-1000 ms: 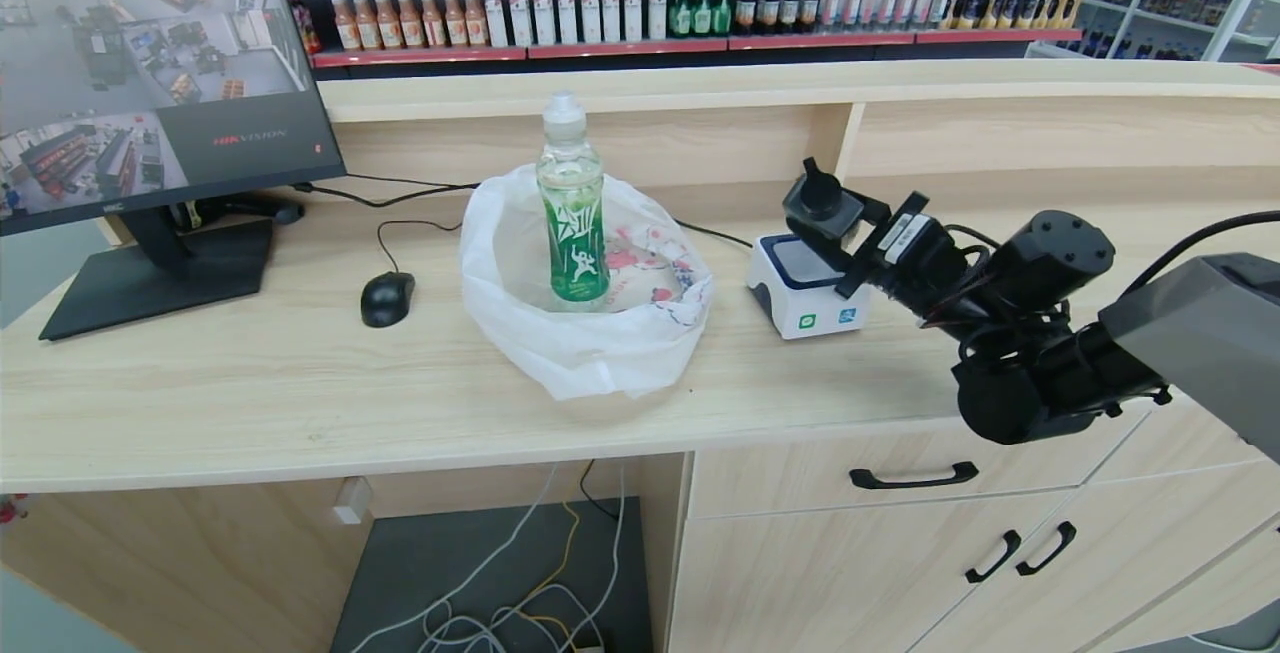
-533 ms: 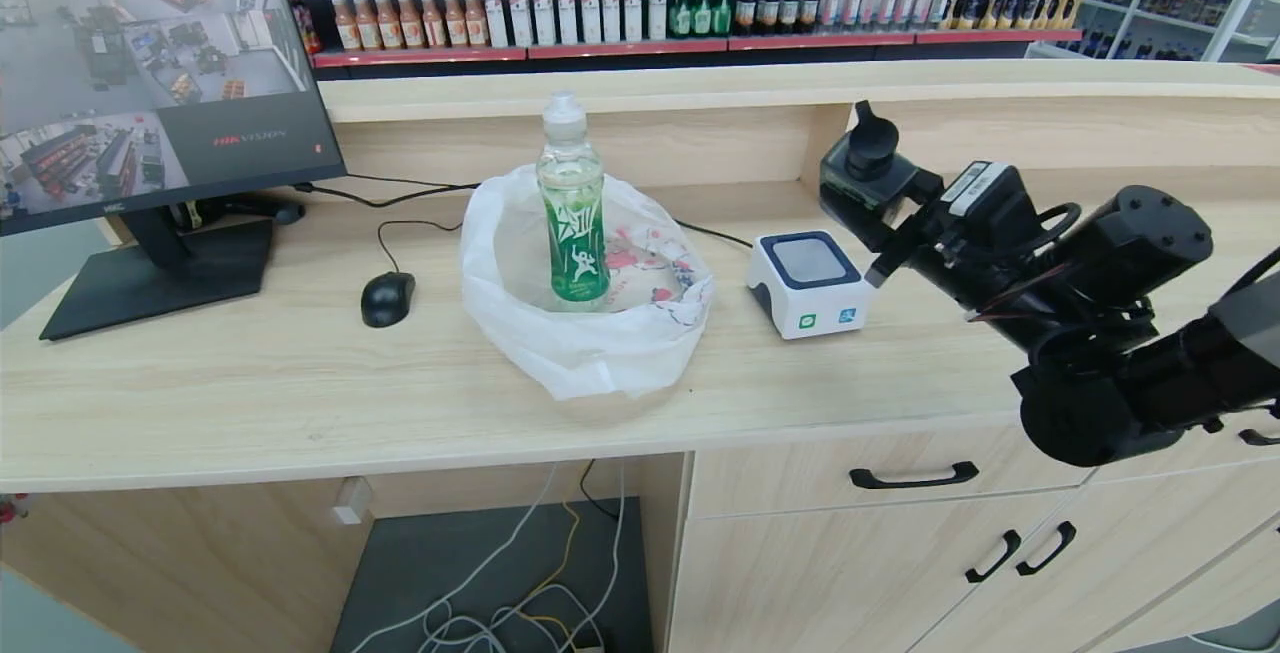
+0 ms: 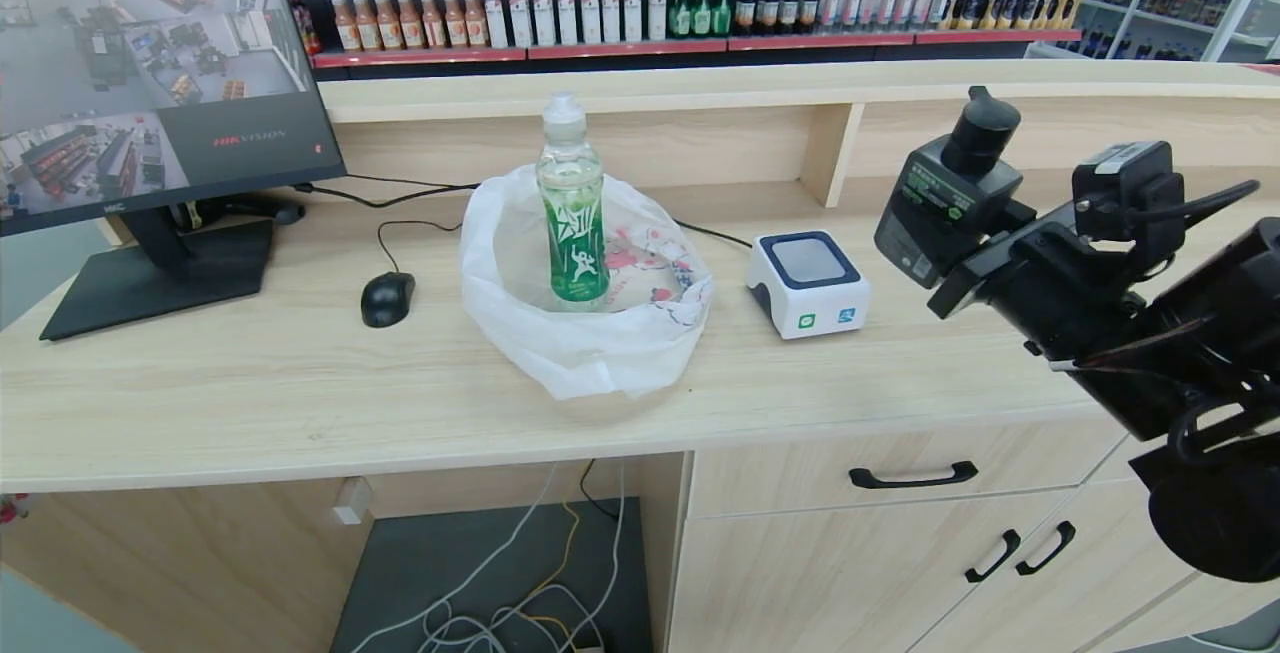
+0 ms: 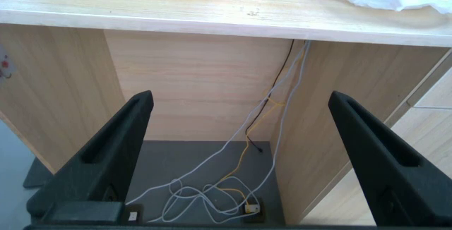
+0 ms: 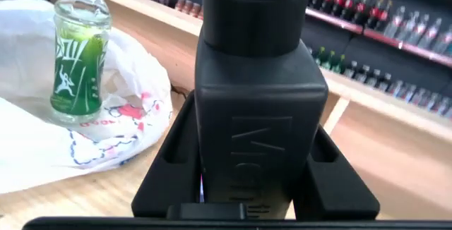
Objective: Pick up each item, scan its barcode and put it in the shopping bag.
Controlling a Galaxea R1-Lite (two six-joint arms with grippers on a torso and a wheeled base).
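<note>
A dark square bottle with a black cap is held tilted in my right gripper, above the counter and right of the white barcode scanner. In the right wrist view the gripper is shut on this dark bottle, one finger on each side. A clear bottle with a green label stands upright inside the white shopping bag at the counter's middle; both the green bottle and the bag lie left of the held bottle. My left gripper hangs open in front of the counter edge, holding nothing.
A monitor on its stand and a black mouse occupy the counter's left. A raised wooden shelf runs along the back. Drawers sit under the counter at right, loose cables under it at left.
My right arm has carried the dark bottle from just above the scanner up and to the right, turning it more upright. The bag, green bottle and scanner have stayed put.
</note>
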